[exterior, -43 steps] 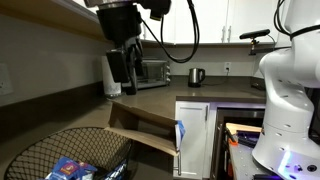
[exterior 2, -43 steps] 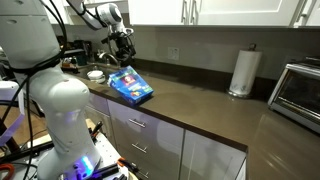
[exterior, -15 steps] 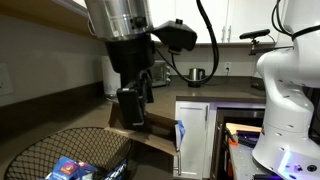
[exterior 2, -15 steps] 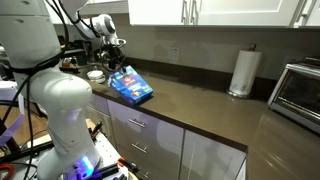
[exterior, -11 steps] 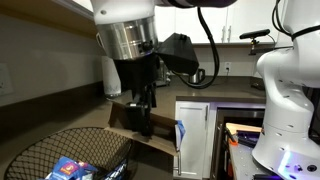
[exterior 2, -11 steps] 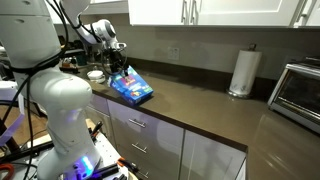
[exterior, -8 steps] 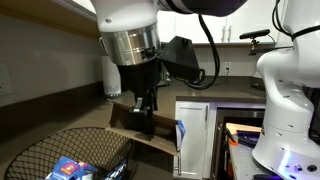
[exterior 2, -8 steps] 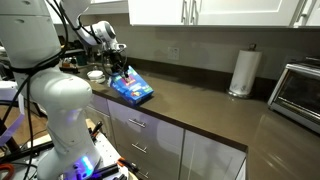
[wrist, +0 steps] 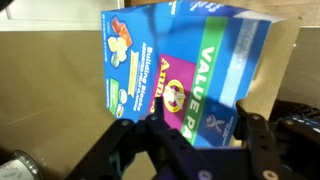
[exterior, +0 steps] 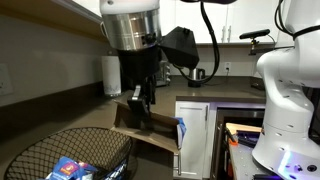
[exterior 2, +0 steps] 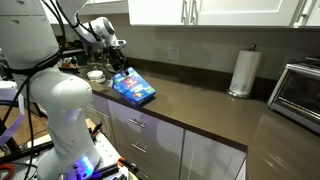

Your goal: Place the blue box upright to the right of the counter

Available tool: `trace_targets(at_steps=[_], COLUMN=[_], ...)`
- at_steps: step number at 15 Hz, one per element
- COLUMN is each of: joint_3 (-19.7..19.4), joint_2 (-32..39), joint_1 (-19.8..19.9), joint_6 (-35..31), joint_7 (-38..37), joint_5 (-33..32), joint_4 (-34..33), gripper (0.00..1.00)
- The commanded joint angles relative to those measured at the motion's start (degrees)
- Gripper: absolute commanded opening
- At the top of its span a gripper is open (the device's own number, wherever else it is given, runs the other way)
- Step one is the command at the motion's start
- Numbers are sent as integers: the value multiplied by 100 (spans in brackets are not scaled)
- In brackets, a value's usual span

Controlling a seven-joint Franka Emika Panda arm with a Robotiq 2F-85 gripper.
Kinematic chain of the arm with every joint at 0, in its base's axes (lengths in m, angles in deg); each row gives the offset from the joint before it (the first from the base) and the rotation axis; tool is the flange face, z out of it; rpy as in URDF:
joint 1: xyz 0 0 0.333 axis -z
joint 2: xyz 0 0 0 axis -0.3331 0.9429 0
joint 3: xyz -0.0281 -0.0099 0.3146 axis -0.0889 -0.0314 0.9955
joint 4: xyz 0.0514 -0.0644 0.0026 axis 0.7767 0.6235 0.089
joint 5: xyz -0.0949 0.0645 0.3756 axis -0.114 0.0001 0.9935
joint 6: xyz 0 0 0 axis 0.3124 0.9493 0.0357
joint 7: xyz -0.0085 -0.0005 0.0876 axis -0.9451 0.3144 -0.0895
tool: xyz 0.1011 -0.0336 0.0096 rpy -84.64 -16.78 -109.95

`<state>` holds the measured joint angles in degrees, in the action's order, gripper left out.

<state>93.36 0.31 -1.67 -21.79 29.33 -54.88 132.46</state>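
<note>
Blue box (exterior 2: 131, 87) propped aslant at bench (exterior 2: 205, 108) front edge, printed face up, long axis running across, left to right, in wrist view; jaws set astride its near edge, whether clamped or merely open cannot tell.

Blue box (exterior 2: 133, 88): large flat cardboard rect., blue front w/ colourful print and a purple oval logo, "VALUE PA…" readable on this front in wrist view (wrist: 190, 70); other face plain brown (exterior: 160, 133). Not upright: tilted, printed face up, brown side underneath, one blue edge low by the cabinets. Sits at the front edge of the counter (exterior 2: 210, 115). Counter: long, smooth, dark grey-brown top, white cabinet doors (exterior 2: 150, 140) below.
</note>
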Motion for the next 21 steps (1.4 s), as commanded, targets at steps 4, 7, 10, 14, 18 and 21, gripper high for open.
trace_targets(at_steps=[4,7,10,14,18,21], joint_3=[-86,-120,-149,-218,-224,-220], joint_2=[-676,-784,-801,-645,-458,-295], joint_1=[192,298,365,341,284,281], joint_6=[105,75,24,-370,-822,-959], joint_7=[143,192,254,575,1149,1571], joint_5=[-143,-188,-198,186,797,1221], joint_4=[327,454,553,651,739,789], gripper=[83,90,98,100,98,99])
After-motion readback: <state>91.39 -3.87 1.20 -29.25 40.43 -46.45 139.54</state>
